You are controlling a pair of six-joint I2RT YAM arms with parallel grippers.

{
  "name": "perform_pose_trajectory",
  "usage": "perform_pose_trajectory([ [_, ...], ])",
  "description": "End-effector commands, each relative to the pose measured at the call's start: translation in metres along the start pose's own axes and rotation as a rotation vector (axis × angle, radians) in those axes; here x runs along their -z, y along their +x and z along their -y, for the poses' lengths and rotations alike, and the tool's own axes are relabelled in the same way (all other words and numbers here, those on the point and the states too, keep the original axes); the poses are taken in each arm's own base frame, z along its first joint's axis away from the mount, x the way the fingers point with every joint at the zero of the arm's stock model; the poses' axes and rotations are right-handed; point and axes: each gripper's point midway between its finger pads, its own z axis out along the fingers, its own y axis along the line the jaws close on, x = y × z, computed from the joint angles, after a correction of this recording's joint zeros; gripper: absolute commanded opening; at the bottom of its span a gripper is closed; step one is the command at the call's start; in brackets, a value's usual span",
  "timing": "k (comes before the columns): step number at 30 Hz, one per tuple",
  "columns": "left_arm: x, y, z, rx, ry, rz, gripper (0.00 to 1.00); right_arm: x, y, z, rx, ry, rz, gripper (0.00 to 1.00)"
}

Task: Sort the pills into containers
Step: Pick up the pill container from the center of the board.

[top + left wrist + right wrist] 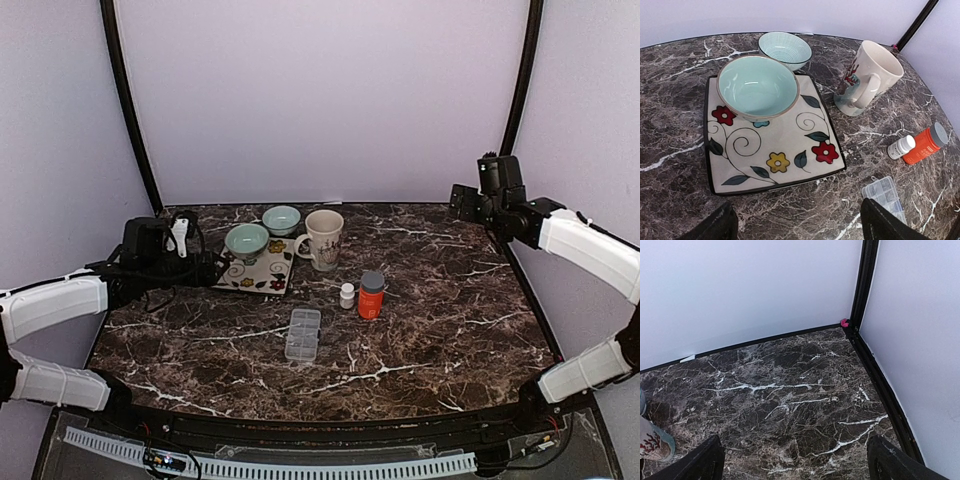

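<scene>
Worktop (450,300) of dark brown marble with white veins, seen from above, one robot arm at each side.

Near the middle lies a clear pill box (302,333), long and narrow, split into small compartments. It may be empty, but the view is too coarse to tell. Just behind it and to the right stand two bottles side by side: a small white bottle (347,295) and, to its right, a taller orange bottle (371,295) with a grey cap. Both are upright and capped.

Further back on the left sits a square plate (790,165) painted with red and yellow flowers and dark curls. A large bowl (757,87), pale green inside, sits on the plate's far left corner. A small bowl (785,47) with fine ribbing sits behind it, off the plate. Whether the two bowls touch cannot be told. A cream mug (867,75) with a red pattern stands upright on the worktop just right of the plate.

The left tool (799,227) hangs well above the worktop by the plate's left edge, released, its fingers spread wide with nothing between them. The right tool (797,462) is raised over the bare far right corner, well apart from the bottles and the pill box, also spread wide and holding nothing.
</scene>
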Motion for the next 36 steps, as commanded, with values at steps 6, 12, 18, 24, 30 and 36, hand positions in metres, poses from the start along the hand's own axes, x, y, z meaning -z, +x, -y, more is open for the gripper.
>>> perform_pose_trajectory([
  [6,-0.006,0.014,0.023,0.033,0.154,-0.069,0.88,0.02,0.004,-0.027,0.011,-0.132,0.012,1.0],
  [12,-0.007,0.027,0.034,0.08,0.222,-0.122,0.88,0.047,0.018,-0.069,0.069,-0.249,-0.004,1.0],
  [18,-0.01,0.043,0.045,0.079,0.247,-0.174,0.88,0.083,0.054,-0.123,0.151,-0.37,-0.085,0.99],
  [24,-0.017,0.065,0.064,0.054,0.278,-0.246,0.87,0.113,0.108,-0.179,0.189,-0.521,-0.243,0.96],
  [30,-0.026,0.083,0.078,0.049,0.313,-0.319,0.85,0.134,0.152,-0.217,0.245,-0.609,-0.371,0.94],
  [36,-0.033,0.094,0.086,0.041,0.345,-0.378,0.84,0.143,0.184,-0.234,0.283,-0.677,-0.476,0.92],
])
